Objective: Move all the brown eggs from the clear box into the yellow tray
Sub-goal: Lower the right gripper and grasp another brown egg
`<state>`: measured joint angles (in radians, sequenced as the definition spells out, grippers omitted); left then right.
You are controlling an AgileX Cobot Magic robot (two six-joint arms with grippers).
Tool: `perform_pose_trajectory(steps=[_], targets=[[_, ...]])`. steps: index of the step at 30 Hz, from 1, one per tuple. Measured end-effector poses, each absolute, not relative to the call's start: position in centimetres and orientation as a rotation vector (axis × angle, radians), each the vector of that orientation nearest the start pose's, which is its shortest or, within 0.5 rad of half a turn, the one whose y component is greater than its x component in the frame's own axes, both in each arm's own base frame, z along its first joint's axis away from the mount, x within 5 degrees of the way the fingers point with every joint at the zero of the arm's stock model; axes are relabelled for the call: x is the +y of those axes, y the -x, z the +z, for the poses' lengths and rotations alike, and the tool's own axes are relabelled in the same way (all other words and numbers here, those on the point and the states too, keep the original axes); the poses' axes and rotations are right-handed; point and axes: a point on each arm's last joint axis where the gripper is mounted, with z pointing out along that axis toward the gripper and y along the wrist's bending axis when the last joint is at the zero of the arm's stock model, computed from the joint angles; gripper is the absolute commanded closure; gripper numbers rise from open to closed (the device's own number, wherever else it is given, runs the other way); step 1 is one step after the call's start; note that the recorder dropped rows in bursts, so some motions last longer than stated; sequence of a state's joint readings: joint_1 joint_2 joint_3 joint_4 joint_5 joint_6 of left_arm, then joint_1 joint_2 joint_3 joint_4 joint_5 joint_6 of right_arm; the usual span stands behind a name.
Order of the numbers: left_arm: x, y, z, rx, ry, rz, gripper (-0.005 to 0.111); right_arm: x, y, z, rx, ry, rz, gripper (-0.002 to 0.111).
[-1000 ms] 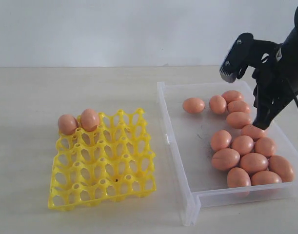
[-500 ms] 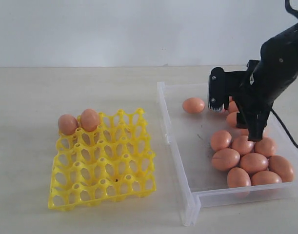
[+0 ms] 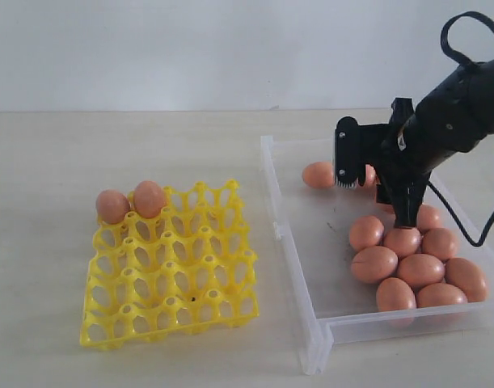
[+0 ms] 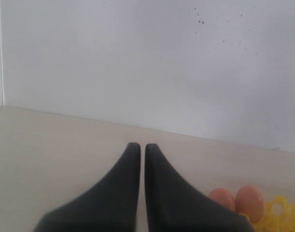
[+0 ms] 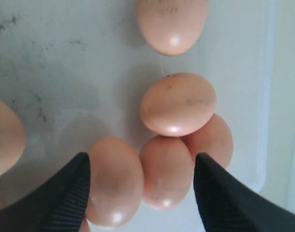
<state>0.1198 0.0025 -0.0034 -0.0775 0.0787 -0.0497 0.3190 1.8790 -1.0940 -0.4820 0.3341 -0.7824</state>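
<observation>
The yellow tray (image 3: 170,271) lies on the left of the table with two brown eggs (image 3: 130,202) in its back-left cups. Several more brown eggs (image 3: 408,267) lie in the clear box (image 3: 291,250) on the right. My right gripper (image 3: 376,187) is open, low inside the box over the back cluster. In the right wrist view the right gripper (image 5: 142,155) has two eggs (image 5: 116,181) side by side between its fingers, untouched, and others lie beyond on the box floor (image 5: 65,87). My left gripper (image 4: 140,147) is shut and empty, with the tray (image 4: 282,212) and its eggs (image 4: 250,202) beside it.
A pale wall stands behind the beige table (image 3: 109,145). The box's near wall and corner (image 3: 315,356) rise close to the table's front. The right arm's black cable (image 3: 465,234) hangs over the box's far right side.
My right gripper has opened from shut, swung left and come down into the box over the back eggs. The eggs and the tray have not moved.
</observation>
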Motion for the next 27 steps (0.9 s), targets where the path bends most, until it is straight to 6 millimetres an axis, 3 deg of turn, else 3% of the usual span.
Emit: perform_pose_trajectory(steps=[5, 14, 27], targets=[[0.6, -5.6, 20.7, 1.55, 0.187, -0.01, 0.103, 10.7, -36.6, 15.1, 1.938, 1.82, -0.514, 0.057], [0.6, -5.6, 20.7, 1.55, 0.187, -0.01, 0.103, 10.9, -37.8, 14.4, 2.001, 1.796, -0.513, 0.057], [0.6, -5.6, 20.7, 1.55, 0.187, -0.01, 0.103, 10.1, -37.4, 14.0, 2.13, 1.814, -0.54, 0.057]])
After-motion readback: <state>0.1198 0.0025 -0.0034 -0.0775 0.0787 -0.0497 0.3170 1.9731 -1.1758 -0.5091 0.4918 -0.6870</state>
